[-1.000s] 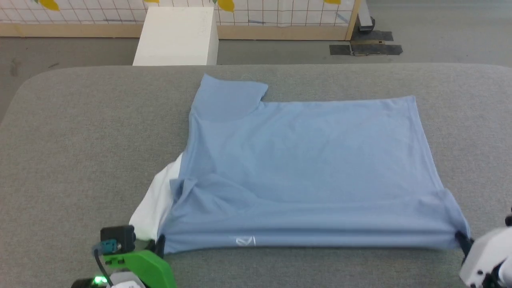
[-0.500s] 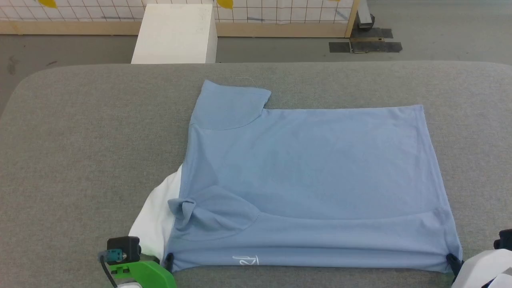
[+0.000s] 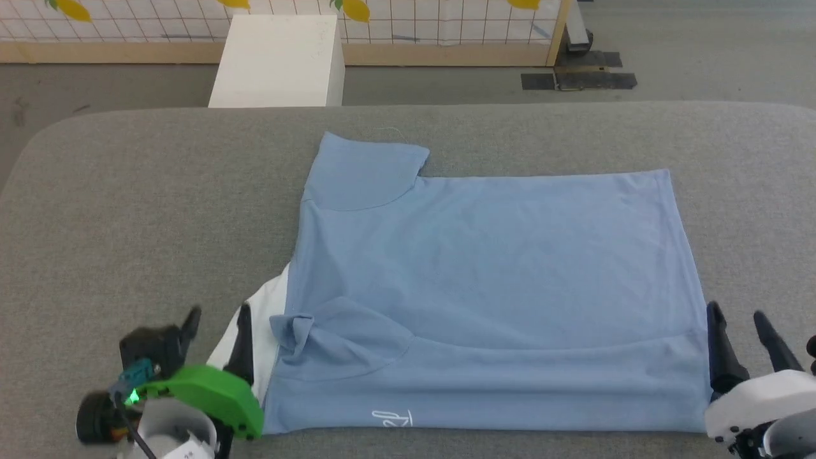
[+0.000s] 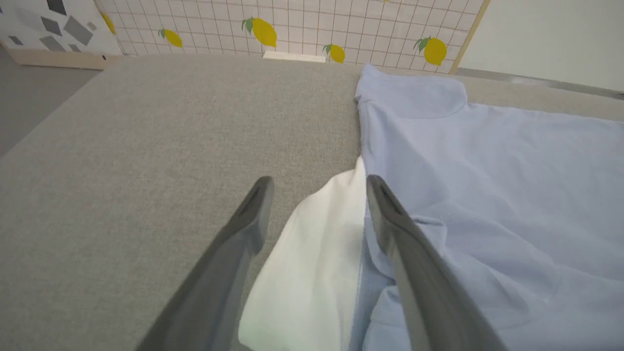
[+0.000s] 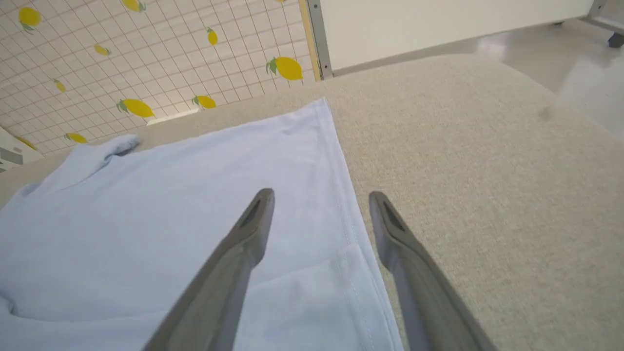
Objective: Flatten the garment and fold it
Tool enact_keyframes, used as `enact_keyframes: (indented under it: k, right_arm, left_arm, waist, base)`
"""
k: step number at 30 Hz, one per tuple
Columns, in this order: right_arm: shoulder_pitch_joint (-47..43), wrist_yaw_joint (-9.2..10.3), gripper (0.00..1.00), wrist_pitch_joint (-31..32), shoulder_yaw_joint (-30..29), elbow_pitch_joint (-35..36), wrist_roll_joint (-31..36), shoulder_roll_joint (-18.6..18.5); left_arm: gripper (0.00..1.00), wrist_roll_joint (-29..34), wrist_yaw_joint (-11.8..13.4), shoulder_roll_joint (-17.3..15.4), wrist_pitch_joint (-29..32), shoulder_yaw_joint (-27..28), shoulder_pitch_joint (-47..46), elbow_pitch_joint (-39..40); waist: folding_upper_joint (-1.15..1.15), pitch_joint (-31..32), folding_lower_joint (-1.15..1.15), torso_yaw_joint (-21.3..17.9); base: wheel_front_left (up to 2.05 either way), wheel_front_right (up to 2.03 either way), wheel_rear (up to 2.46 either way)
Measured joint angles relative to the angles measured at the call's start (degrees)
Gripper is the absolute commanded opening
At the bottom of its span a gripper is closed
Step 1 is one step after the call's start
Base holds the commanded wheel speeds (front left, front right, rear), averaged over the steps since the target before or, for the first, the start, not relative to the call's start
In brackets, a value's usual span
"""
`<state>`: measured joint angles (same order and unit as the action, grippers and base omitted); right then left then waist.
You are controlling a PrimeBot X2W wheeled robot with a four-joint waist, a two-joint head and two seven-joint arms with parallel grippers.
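Head view: the left gripper and right gripper have just released the garment — jaws spread wide — so one fold looks laid (near sleeve bunched) along the table's front edge.

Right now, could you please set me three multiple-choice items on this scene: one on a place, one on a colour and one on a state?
1. Where is the lettering on the T-shirt? A) by the edge nearest the robot B) on the far sleeve C) in the middle
2. What colour is the cloth between the jaws of the left gripper? A) yellow B) green C) white
3. How do the jaws of the right gripper stand? A) shut on the hem B) open over the shirt's side edge C) shut on nothing

Key: 1 A, the script sits at the near edge. 2 C, a white flap lies between the jaws. 3 B, they stand apart with the edge between them.
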<state>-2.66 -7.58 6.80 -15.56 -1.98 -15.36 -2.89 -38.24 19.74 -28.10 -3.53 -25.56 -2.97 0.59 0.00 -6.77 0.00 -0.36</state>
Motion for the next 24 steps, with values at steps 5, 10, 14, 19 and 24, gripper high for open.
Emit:
enact_keyframes:
  k: [5,10,14,19,24]
  right_arm:
    - [0.79,0.00,1.00,-8.72,4.15,2.69,3.02,0.01]
    - [3.77,0.00,1.00,-12.66,8.20,3.68,3.33,-1.69]
    - [6.82,0.00,1.00,-13.40,11.40,4.71,3.28,-3.48]
    - [10.52,0.00,1.00,-13.45,14.15,6.03,3.25,-4.21]
    - [13.07,0.00,1.00,-13.55,16.07,6.68,3.19,-3.90]
  left_arm:
    - [1.00,4.79,-4.93,-1.20,-4.32,-1.26,-9.56,-1.72]
    - [1.00,6.61,-10.80,-2.14,-3.44,-2.54,-21.89,-7.11]
    - [1.00,7.70,-15.34,-2.86,0.48,-3.35,-32.97,-12.30]
    - [1.00,7.76,-20.52,-3.50,9.22,-4.61,-46.18,-19.67]
    - [1.00,5.23,-22.21,-3.33,20.58,-4.81,-54.74,-26.62]
  waist:
    - [0.00,-2.00,0.00,-0.46]
    - [0.00,-5.47,0.00,-1.10]
    - [0.00,-9.15,0.01,-2.01]
    - [0.00,-14.19,0.01,-3.74]
    - [0.00,-18.63,0.02,-6.10]
  base:
    - [0.00,0.00,0.00]
    - [0.00,0.00,0.00]
    - [0.00,0.00,0.00]
    - [0.00,0.00,0.00]
    - [0.00,0.00,0.00]
